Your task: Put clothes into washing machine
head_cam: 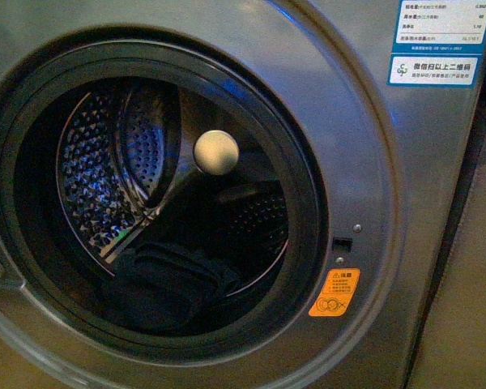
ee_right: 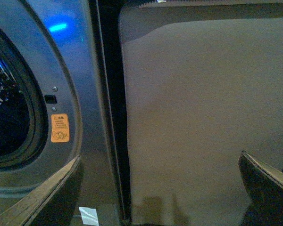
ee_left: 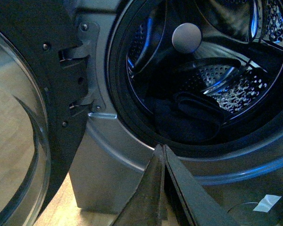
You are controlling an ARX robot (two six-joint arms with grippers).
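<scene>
grey metallic front-loading washing machine, hinged glass door swung open to the side, round porthole showing a perforated steel drum; orange warning sticker and blue-white labels on the front panel. dark navy soft fabric garment, bunched low inside the drum at its bottom, no gripper touching it. left gripper: fingers pressed together, empty, outside the porthole below its rim; right gripper: fingers spread wide, empty, beside the machine's sticker side.

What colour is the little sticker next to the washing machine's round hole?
The sticker is orange with dark print, clearest in the front view.
</scene>
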